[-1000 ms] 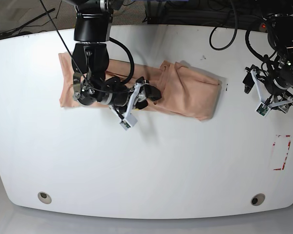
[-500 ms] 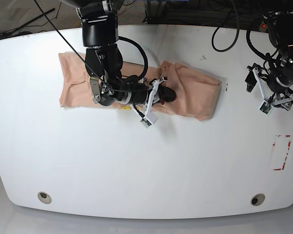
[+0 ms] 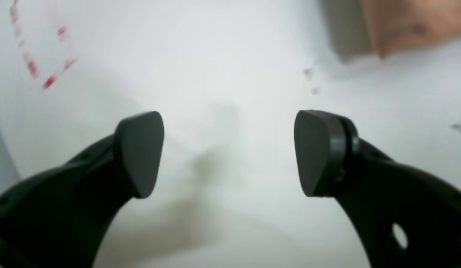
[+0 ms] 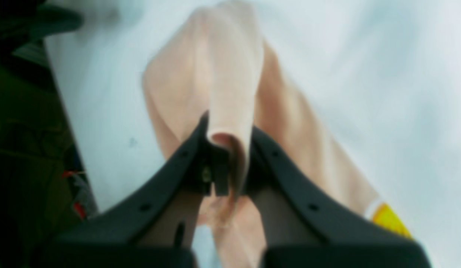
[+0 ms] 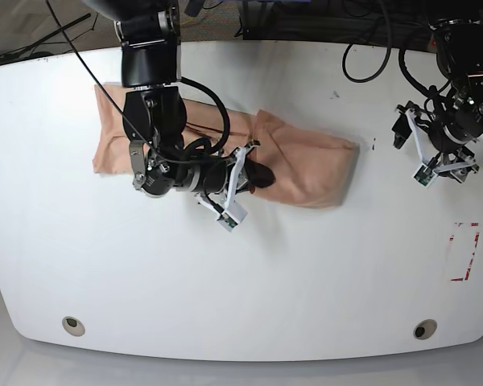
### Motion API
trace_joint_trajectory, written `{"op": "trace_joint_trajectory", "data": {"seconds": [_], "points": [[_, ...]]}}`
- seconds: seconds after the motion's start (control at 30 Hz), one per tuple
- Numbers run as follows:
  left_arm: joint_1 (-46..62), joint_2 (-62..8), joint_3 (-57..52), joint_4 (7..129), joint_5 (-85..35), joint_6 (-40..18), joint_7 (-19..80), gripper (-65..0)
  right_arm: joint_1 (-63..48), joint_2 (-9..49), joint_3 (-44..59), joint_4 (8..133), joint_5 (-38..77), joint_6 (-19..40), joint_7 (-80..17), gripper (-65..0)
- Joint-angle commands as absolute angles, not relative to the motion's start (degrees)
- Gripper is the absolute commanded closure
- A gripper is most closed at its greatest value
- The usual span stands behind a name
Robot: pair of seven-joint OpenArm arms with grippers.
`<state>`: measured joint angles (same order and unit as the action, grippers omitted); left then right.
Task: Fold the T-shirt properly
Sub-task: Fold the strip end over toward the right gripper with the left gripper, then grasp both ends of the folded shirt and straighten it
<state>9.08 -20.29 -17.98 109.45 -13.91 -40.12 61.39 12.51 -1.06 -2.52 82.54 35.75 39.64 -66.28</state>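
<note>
Left wrist view: the left gripper (image 3: 229, 152) hangs over the bare white table (image 3: 230, 56) with its two dark pads spread wide and nothing between them. A blurred peach corner of the T-shirt (image 3: 409, 22) lies at the upper right, well apart from the pads. A broken red tape outline (image 3: 37, 70) marks the tabletop at the upper left.

Right wrist view: the right gripper (image 4: 224, 163) is pinched tight on a raised fold of the T-shirt (image 4: 230, 74), the cloth rising in a ridge from between the dark fingers (image 4: 170, 175). The rest of the shirt trails away over the table (image 4: 364, 74). A yellow patch of print (image 4: 390, 219) shows at the cloth's lower right edge. The picture is soft, so finer detail cannot be made out.

Base view: the T-shirt (image 5: 306, 165) lies as a long, partly folded band across the upper middle of the table (image 5: 241, 281), nearer its far edge. The right gripper (image 5: 253, 173) sits on the band's middle, clamped on fabric. The left gripper (image 5: 435, 157) hovers off to the side, clear of the cloth, with the red tape outline (image 5: 464, 252) on the table below it. No container appears in any view.
</note>
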Motion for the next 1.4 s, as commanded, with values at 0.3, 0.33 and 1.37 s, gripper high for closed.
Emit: {"op": "trace_joint_trajectory", "data": {"seconds": [0.3, 0.33, 1.37], "points": [[7.96, -21.14, -16.13, 110.46, -13.93, -40.0, 60.62, -51.1, 14.37, 3.21, -0.22, 77.67, 36.0, 40.0, -63.08, -2.5], [7.96, -21.14, -15.34, 110.55, -13.93, -40.0, 60.62, -51.1, 14.37, 3.47, -0.31, 77.14, 36.0, 40.0, -62.37, -4.6], [-6.11, -6.29, 4.18, 99.56, -4.18, -40.0, 60.53, -46.0, 6.64, 8.22, 35.91, 92.18, 39.16, 40.0, -75.21, -38.5]]}}
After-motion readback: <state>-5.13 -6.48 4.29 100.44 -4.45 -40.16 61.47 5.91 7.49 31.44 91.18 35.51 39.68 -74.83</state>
